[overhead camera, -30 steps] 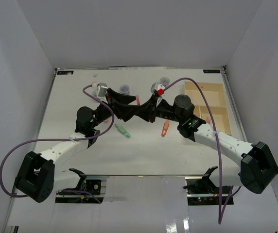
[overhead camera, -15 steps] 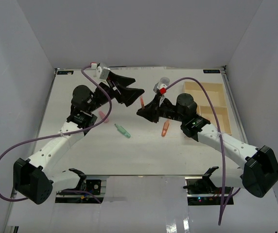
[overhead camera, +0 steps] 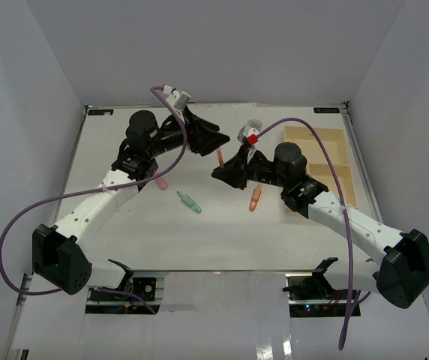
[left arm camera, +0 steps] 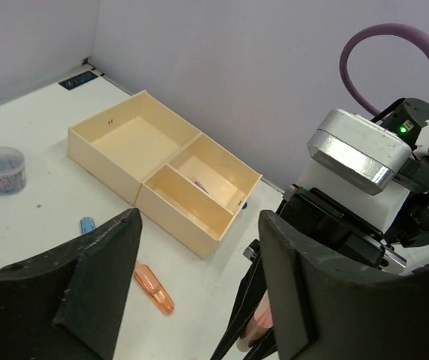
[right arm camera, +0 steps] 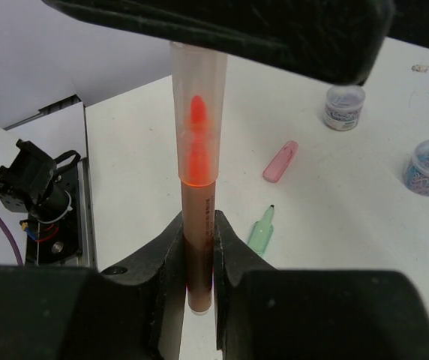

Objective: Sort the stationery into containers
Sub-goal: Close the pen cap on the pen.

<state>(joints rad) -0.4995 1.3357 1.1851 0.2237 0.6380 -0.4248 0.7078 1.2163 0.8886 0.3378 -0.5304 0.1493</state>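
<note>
The right gripper (right arm camera: 198, 255) is pinched tight on the lower barrel of an orange marker (right arm camera: 197, 187); it holds the marker upright in the air, well apart from the tray (left arm camera: 102, 166), off the side of it that faces the middle of the table (overhead camera: 222, 232). The marker's translucent cap (right arm camera: 198, 82) points up; the left gripper (left arm camera: 197, 217) hangs just above it, fingers spread wide and touching nothing.

This looks like a hand-to-hand moment (a transfer, or a pull on the cap; the pictures do not settle which), so the care lies in how the two claws meet. The left fingers should come down with the cap centred between them, not against one pad; the left wrist view shows the marker low and nearer one finger than the other, so a small sideways correction before closing seems wise. The right grip should hold firm until the left has closed fully; letting go early would likely drop the marker onto the table, far from the tray. The left claw should take the capped part with plenty of overlap; the cap looks smooth and may slip or come off.

Once one claw has the marker, the large section (left arm camera: 132, 139) of the tray looks a fitting place for a pen of this length; the two smaller sections beside it are narrower but about as long. A green marker (overhead camera: 190, 202) and a pink marker (overhead camera: 158, 182) lie on the table farther from the tray, not yet sorted.
</note>
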